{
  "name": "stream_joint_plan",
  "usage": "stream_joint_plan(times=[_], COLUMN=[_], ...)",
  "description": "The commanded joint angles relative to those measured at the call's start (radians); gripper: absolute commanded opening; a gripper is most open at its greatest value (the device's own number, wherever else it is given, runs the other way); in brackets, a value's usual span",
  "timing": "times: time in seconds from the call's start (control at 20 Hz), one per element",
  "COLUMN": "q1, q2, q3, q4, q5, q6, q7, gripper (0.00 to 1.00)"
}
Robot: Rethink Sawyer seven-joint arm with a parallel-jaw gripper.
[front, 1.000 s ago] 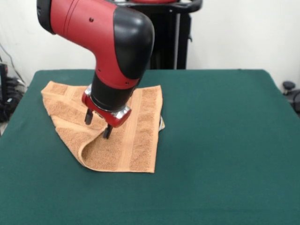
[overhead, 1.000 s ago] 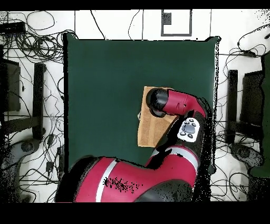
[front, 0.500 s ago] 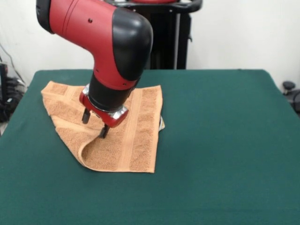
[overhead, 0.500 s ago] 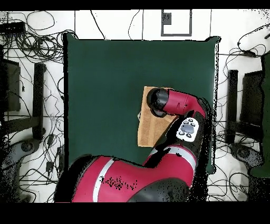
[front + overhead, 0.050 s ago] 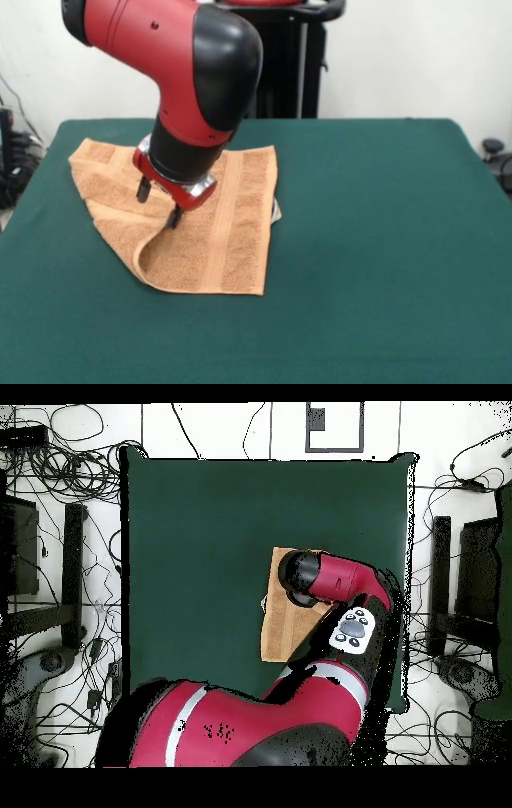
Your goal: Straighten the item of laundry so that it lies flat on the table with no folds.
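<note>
The orange-tan towel (image 5: 204, 232) lies folded over on itself on the dark green table (image 5: 376, 264), left of centre in the front view; its upper layer covers the left part and a single layer runs out to the right edge. A rounded fold edge curls at the front left. My gripper (image 5: 158, 202) hangs open just above the towel, near the fold line, with nothing between its two dark fingers. From overhead, the towel (image 5: 278, 629) shows only partly under the arm, and the gripper is hidden by the wrist.
A small white tag (image 5: 277, 212) peeks out at the towel's right edge in the front view. The red arm (image 5: 330, 579) covers much of the towel from overhead. Cables and stands surround the table (image 5: 200, 534) outside its edges.
My gripper has drifted slightly left and up over the towel. The towel's left corner has shifted a little; its fold stays the same.
</note>
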Motion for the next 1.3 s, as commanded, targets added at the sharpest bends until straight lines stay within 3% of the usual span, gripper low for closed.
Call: stream_joint_plan(times=[0.05,1.3], q1=[0.046,0.061], q2=[0.003,0.039], q3=[0.019,-0.002], q4=[-0.014,-0.054], q5=[0.055,0.088], q6=[0.118,0.123], q7=[0.252,0.266], gripper=[1.00,1.00])
